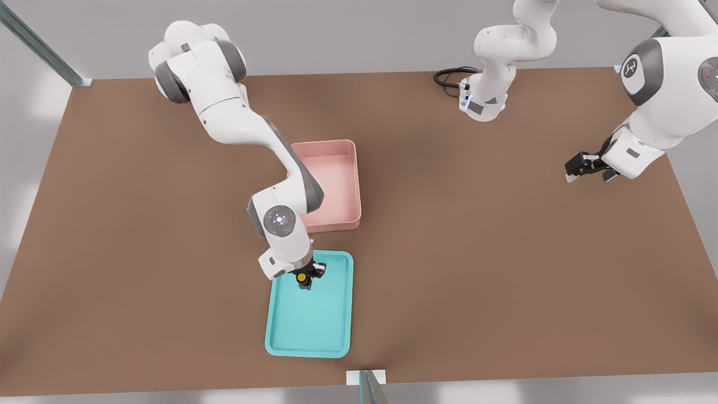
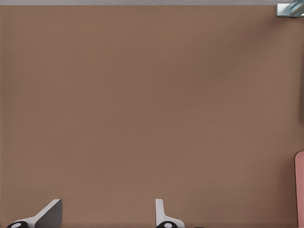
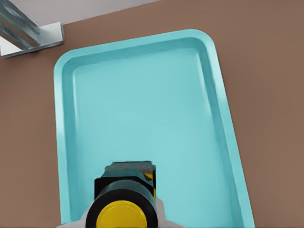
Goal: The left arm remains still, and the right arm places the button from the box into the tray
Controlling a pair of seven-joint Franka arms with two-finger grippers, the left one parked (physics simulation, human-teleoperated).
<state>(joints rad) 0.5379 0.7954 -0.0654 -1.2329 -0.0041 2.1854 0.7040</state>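
The turquoise tray lies near the table's front edge, just in front of the pink box. My gripper hangs low over the tray's end nearest the box, shut on the button. The button's yellow cap faces up and its dark base points down toward the tray floor. In the right wrist view the button fills the near edge, with the bare tray spread out beyond it. The part of the box floor that shows holds nothing; my arm hides one corner. A sliver of the box shows in the left wrist view.
A metal bracket sits at the table's front edge just beyond the tray. A black cable loops at the back of the table. The parked arm's gripper hovers at the front view's right. Bare brown table surrounds both containers.
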